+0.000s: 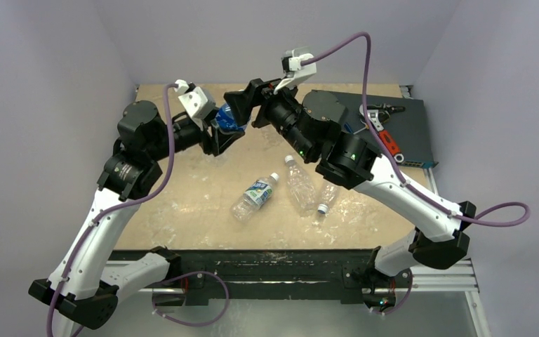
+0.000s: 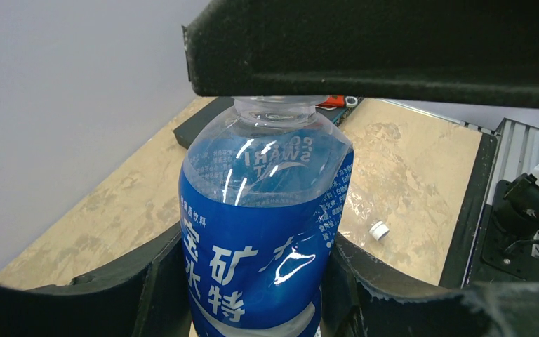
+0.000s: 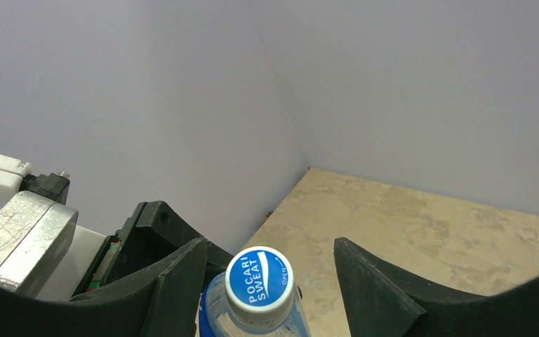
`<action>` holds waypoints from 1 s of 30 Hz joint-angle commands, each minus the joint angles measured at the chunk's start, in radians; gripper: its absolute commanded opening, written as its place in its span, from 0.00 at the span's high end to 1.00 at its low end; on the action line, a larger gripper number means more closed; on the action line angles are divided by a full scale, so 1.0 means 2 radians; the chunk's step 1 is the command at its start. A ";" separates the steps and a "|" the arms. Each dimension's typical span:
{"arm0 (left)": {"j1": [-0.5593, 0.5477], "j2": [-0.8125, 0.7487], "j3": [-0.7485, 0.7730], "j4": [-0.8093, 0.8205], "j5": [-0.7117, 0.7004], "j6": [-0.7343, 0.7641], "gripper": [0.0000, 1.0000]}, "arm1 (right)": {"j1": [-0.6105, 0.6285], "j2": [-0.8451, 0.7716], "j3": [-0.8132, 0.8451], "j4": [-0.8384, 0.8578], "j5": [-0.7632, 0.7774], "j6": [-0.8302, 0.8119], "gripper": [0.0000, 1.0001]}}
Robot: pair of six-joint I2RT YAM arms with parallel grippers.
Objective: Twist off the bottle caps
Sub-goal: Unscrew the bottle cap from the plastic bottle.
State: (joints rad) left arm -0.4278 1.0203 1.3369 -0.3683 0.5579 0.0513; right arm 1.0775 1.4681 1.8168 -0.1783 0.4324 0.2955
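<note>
Left arm: reaches to about 11 o'clock on the counter (image 1: pixel 182 203), forearm pointing toward 3 o'clock.
Left hand (image 2: pixel 256 281): clamped on the body of the blue bottle (image 2: pixel 267 168), a finger on each side, the label dented in.
Right arm: comes in from 4 o'clock, wrist turned toward 9 o'clock, meeting the left.
Right hand (image 3: pixel 270 251): fingers apart, at 9 and 3 o'clock of the blue cap (image 3: pixel 260 279); the 3 o'clock finger stands clear of it.
Blue cap: seated on the held bottle's neck, white lettering up.
Other bottles: three lie mid-counter, at 5 o'clock of the held one: a labelled bottle (image 1: pixel 254 196) with a white cap, and two clear bottles (image 1: pixel 300 184) beside it.
</note>
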 commanded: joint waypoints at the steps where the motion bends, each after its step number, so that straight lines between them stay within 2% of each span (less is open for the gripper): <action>1: -0.001 -0.007 0.002 0.009 -0.014 0.013 0.95 | 0.003 -0.009 0.024 0.007 0.015 0.009 0.34; 13: -0.001 -0.004 0.002 0.009 -0.010 0.010 0.94 | 0.003 -0.018 -0.003 0.025 -0.006 0.018 0.82; 18: -0.001 -0.003 0.005 0.009 0.030 -0.004 0.94 | 0.001 -0.028 -0.010 0.035 -0.040 0.000 0.95; 22: -0.001 -0.004 0.010 0.014 0.134 -0.041 0.92 | -0.014 -0.046 -0.027 0.057 -0.133 -0.022 0.97; 25: -0.001 -0.007 0.010 0.037 0.209 -0.077 0.91 | -0.052 -0.069 -0.054 0.084 -0.258 -0.013 0.98; 28: -0.001 -0.004 0.012 0.057 0.256 -0.116 0.91 | -0.081 -0.092 -0.091 0.126 -0.367 -0.003 0.99; 30: -0.001 -0.001 0.014 0.068 0.277 -0.136 0.91 | -0.084 -0.101 -0.102 0.135 -0.407 -0.012 1.00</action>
State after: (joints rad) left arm -0.4198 1.0222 1.3369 -0.3153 0.8543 -0.1055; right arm 0.9478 1.3113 1.6482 -0.0711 -0.0963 0.2794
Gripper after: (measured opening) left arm 0.521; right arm 0.362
